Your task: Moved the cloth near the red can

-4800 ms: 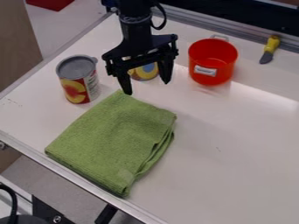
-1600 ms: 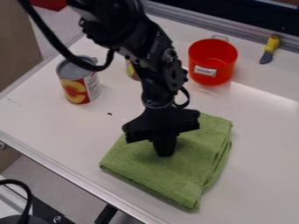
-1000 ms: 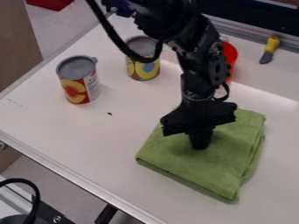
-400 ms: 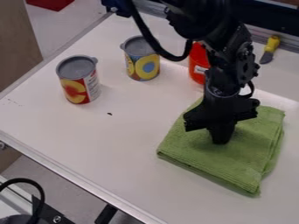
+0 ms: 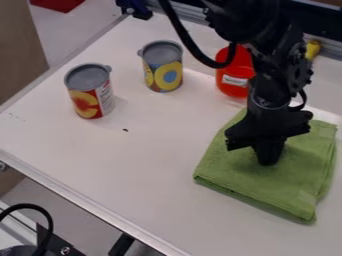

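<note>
Cloth (image 5: 235,172) directly beneath the pincer (image 5: 268,162)

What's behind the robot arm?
Behind the arm, you can see part of the red pot and a yellow handle. The rest of the pot and whatever joins the handle are covered.

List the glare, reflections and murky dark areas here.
In the camera view, bright glare streaks the white table on either side of the red pot; a faint reddish reflection lies at the pot's foot; the black pincer is so dark that its details merge.
</note>
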Robot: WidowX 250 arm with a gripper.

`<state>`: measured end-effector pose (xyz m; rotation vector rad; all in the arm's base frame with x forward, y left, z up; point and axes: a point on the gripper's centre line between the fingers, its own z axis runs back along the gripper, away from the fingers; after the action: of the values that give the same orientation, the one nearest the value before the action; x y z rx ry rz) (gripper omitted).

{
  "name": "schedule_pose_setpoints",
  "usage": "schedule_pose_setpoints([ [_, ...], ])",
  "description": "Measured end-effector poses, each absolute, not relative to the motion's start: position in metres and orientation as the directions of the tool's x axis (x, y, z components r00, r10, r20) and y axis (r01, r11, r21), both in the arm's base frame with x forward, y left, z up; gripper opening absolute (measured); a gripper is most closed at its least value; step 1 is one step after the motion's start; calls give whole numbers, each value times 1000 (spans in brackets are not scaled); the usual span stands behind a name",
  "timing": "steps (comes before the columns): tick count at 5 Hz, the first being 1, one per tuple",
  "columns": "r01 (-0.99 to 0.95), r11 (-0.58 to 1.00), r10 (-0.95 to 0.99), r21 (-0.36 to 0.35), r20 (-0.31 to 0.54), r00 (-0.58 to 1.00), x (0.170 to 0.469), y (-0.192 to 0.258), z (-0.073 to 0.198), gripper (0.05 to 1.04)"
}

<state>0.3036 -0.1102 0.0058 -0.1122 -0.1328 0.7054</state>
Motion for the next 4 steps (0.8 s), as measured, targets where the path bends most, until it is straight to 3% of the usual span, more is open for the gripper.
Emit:
schedule_pose_setpoints([
  [2, -649, 748, 661, -142, 65, 748, 301, -111, 5, 71],
  [3, -666, 727, 681, -165, 53, 730, 298, -104, 18, 213],
  [4, -670, 722, 685, -172, 50, 726, 295, -102, 35, 453],
])
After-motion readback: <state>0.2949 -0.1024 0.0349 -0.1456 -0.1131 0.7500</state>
